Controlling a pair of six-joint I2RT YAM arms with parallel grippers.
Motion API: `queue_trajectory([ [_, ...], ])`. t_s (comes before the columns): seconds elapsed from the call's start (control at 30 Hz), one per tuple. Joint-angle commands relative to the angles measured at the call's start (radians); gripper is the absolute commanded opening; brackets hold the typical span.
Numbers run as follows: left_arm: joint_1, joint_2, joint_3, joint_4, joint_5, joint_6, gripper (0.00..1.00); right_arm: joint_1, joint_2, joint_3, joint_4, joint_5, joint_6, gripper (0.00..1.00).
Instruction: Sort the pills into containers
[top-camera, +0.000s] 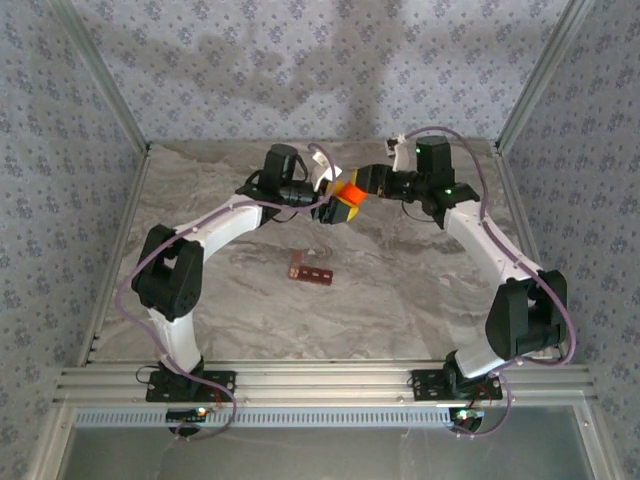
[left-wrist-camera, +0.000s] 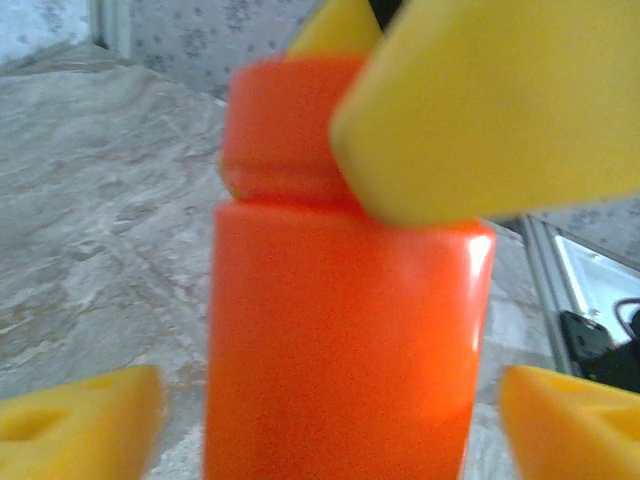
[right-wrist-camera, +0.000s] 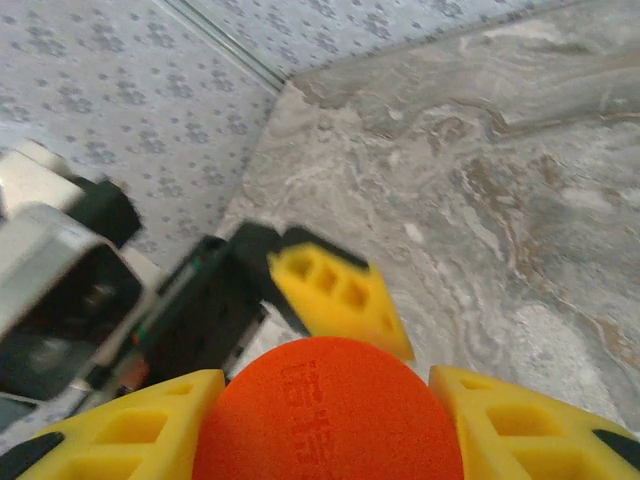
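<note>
Over the far desk (top-camera: 400, 290), the right hand (right-wrist-camera: 328, 385) clamps the orange bottle (left-wrist-camera: 340, 340) by its cap; the left hand (left-wrist-camera: 330, 420) flanks it, open.

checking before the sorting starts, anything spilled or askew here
Nothing looks spilled or broken. The orange plastic bottle, cap on, is in the right gripper; the dark red-brown compartment strip lies slanted on the grey marbled table.
</note>
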Motion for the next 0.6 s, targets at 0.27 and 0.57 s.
queue_trajectory([
  [0.27,0.016,-0.237,-0.221,0.074,-0.173,0.012,0.98,0.0,-0.035,-0.094,-0.062,0.33,-0.151,0.24],
  [0.57,0.021,-0.465,-0.412,0.081,-0.531,0.023,0.98,0.004,-0.016,-0.202,0.027,0.654,-0.247,0.25],
])
